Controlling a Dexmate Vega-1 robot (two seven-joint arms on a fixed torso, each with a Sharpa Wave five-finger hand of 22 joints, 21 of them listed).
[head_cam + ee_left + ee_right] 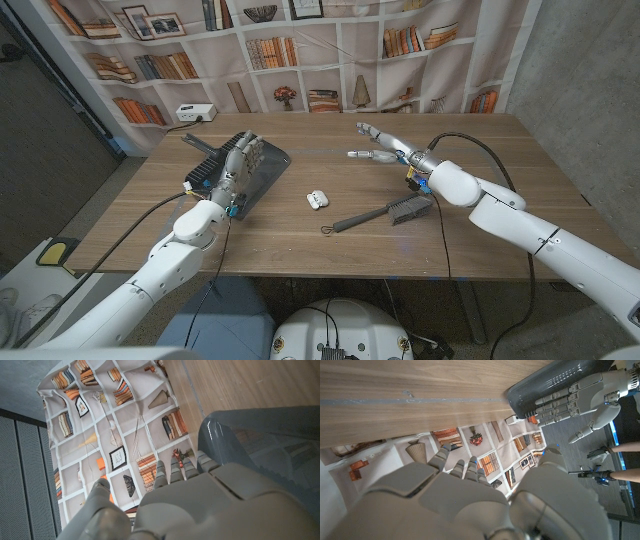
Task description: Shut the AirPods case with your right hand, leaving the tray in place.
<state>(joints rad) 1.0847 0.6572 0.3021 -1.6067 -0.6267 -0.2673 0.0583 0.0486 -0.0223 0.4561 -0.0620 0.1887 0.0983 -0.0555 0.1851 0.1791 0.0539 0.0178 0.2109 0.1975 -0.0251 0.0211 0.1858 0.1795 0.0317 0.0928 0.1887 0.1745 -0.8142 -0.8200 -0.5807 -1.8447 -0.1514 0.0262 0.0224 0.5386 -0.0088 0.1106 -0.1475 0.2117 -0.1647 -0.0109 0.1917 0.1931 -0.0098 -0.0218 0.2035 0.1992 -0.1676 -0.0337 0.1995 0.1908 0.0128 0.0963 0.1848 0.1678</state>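
Observation:
The small white AirPods case (315,199) lies on the wooden table near its middle, and its lid looks raised. The grey tray (262,170) sits to its left, lying flat. My left hand (238,158) hovers above the tray with its fingers straight and together; the right wrist view shows this left hand (570,402) clear of the tray. My right hand (385,145) hovers behind and to the right of the case, well apart from it, fingers spread and holding nothing.
A dark brush (400,209) with a long thin handle lies right of the case, in front of my right arm. A white power strip (195,112) sits at the table's far left edge. A bookshelf backdrop hangs behind the table.

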